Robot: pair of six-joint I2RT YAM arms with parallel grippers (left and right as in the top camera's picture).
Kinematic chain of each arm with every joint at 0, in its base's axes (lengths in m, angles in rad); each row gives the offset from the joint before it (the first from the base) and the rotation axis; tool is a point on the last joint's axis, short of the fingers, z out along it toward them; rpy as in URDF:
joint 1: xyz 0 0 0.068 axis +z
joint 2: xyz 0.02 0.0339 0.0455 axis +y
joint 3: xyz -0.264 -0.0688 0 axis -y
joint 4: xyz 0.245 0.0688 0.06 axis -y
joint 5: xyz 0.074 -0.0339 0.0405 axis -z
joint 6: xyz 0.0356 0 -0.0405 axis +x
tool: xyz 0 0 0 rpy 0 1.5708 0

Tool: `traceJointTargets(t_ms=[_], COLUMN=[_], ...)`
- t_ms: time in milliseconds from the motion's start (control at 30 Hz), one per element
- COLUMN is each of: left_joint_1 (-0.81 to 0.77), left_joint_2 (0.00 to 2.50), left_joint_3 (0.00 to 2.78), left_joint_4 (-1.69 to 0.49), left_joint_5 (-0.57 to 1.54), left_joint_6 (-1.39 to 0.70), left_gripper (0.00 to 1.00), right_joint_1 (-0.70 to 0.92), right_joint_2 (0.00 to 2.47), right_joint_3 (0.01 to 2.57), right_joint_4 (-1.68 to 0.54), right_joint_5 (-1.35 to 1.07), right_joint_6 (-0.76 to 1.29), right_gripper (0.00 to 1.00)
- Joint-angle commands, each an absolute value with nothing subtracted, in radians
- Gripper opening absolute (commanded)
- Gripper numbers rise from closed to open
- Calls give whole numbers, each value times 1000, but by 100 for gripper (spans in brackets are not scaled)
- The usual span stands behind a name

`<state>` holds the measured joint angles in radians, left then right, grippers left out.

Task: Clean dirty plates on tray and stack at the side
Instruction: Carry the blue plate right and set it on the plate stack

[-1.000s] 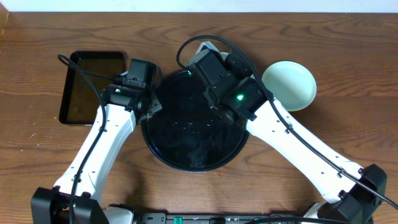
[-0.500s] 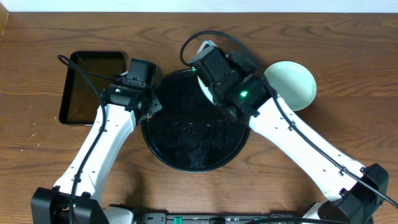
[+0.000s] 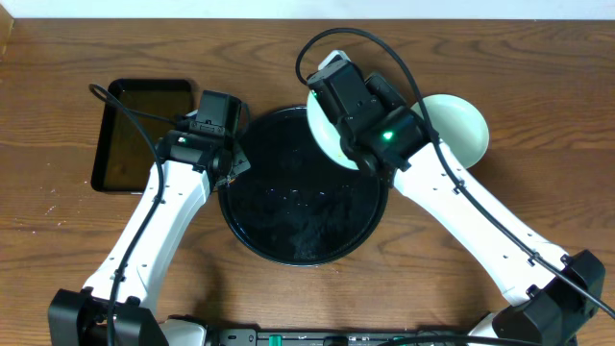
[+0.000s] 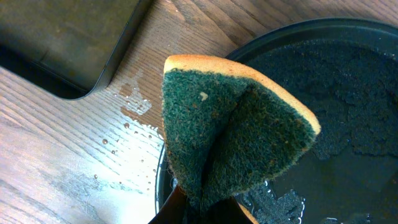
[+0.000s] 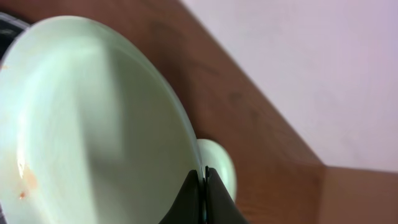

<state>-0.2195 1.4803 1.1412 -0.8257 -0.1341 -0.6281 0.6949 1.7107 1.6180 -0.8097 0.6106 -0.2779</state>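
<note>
Plates are right of the tray's middle. At its left rim the left gripper pinches a green sponge, plain only from its wrist. The right gripper clamps a mint plate by the rim over the tray's far-right edge; only its wrist shows orange smears. A second plate lies on the tabletop beside.

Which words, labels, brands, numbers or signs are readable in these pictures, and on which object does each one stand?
No word, label, brand, number or sign can be read in any view.
The sponge, the plate, the round black tray and the rectangular tray bear no print that shows.
A green light glows on the robot; it carries no characters.
</note>
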Motion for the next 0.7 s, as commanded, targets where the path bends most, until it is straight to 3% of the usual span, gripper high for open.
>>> traceJointTargets(t_ms=[0,67,167,300,367,500,667], left_joint_1=[-221,-221,-221,-221,-221,-221,-221], left_joint_2=[1486,1486,1486,1486,1487,1488,1488], left_joint_3=[1133,1133,1133,1133,1133,1133,1133], left_joint_4=[-823,-824,-823,-822,-818,-807,-807], left_joint_5=[-150,-146,-139,-140,-140,-140,-139], left_joint_6=[-621,-621,-621,-599,-599,-599,-599], left_gripper=[8,8,8,8,8,8,8], right_joint_1=[688,680,668,662,675,702,734], right_joint_2=[1708,1712,1721,1732,1748,1754,1754], right_joint_3=[1617,1616,1615,1613,1612,1613,1613], right_joint_4=[-831,-823,-829,-821,-826,-722,-570], right_joint_5=[438,528,444,563,636,1027,1050], right_joint_6=[-266,-151,-184,-104,-252,-294,-540], right_gripper=[1,1,1,1,1,1,1])
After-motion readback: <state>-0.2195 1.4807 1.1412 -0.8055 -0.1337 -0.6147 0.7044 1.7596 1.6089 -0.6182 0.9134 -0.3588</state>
